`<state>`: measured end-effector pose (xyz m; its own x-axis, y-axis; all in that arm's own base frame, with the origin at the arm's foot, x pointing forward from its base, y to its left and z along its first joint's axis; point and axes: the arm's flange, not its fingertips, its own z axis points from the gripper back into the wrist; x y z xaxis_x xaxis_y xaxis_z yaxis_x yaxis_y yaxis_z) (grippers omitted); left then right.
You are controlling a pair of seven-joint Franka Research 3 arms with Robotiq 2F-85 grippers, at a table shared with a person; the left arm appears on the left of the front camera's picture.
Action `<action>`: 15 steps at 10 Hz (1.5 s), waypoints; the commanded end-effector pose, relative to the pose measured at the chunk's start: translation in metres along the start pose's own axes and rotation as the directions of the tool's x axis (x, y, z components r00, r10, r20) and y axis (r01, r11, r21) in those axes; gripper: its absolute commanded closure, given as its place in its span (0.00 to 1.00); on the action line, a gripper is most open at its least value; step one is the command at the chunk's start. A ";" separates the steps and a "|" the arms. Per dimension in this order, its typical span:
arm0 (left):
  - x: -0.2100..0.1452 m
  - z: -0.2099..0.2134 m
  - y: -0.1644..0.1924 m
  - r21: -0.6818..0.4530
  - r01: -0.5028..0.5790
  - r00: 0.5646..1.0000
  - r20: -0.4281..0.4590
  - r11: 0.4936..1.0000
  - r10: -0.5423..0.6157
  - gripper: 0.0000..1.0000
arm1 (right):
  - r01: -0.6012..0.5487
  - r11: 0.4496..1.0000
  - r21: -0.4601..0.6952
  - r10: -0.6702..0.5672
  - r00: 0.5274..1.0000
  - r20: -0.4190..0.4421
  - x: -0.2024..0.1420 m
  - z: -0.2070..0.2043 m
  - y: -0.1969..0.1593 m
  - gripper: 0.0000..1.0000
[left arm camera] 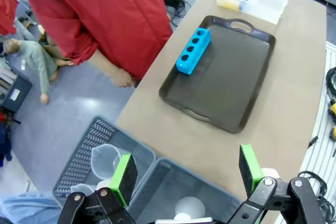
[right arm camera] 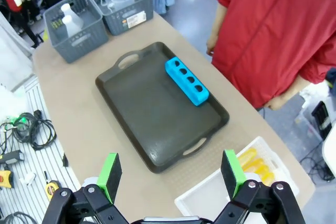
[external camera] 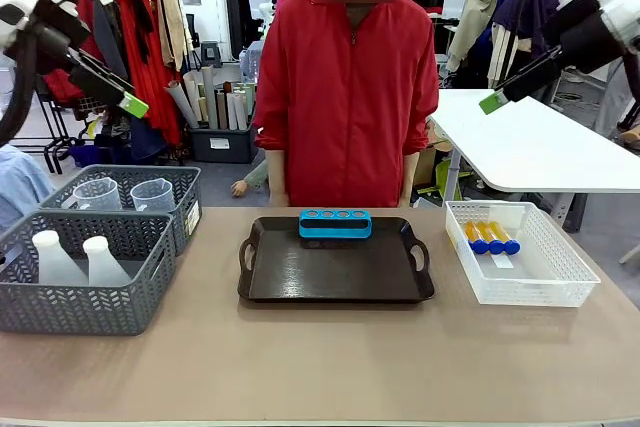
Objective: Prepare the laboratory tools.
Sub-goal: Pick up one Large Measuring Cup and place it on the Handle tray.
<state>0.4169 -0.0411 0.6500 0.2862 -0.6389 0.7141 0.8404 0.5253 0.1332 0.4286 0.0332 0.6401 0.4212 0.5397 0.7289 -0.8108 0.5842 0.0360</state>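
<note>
Gaping wide w/ nothing between the green pads (left arm camera: 124,177), the left jaws hang high over the two grey baskets at the left end of the table (external camera: 320,367) — two clear beakers (external camera: 152,194) in the far basket (external camera: 188,209), two white flasks (external camera: 58,257) in the near basket (external camera: 80,307). The right jaws are likewise spread and empty, their green pads (right arm camera: 232,171) up above the white mesh basket (external camera: 530,292), where three orange test tubes (external camera: 490,237) w/ blue caps lie side by side. The blue four-hole rack (external camera: 335,223) sits on the far edge of the dark tray (external camera: 330,272), mid-table — just in front of a person in a red jacket (external camera: 345,97).
</note>
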 end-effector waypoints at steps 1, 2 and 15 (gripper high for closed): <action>-0.004 0.006 0.000 -0.001 0.027 0.999 -0.018 1.000 -0.027 0.00 | -0.034 0.999 0.009 0.034 0.999 -0.011 0.012 0.015 0.001 0.00; -0.007 0.009 -0.001 -0.006 0.024 1.000 -0.013 1.000 -0.024 0.00 | -0.045 0.999 0.004 0.045 0.999 -0.023 0.020 0.025 0.003 0.00; -0.015 0.047 0.003 0.065 -0.013 1.000 0.013 0.998 0.012 0.00 | -0.027 0.998 0.057 0.030 0.999 -0.045 0.015 0.062 0.000 0.00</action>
<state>0.3946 -0.0043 0.6716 0.2910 -0.6261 0.7234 0.8059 0.5679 0.1672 0.4099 0.0022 0.6925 0.4145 0.5863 0.6960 -0.8433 0.5350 0.0515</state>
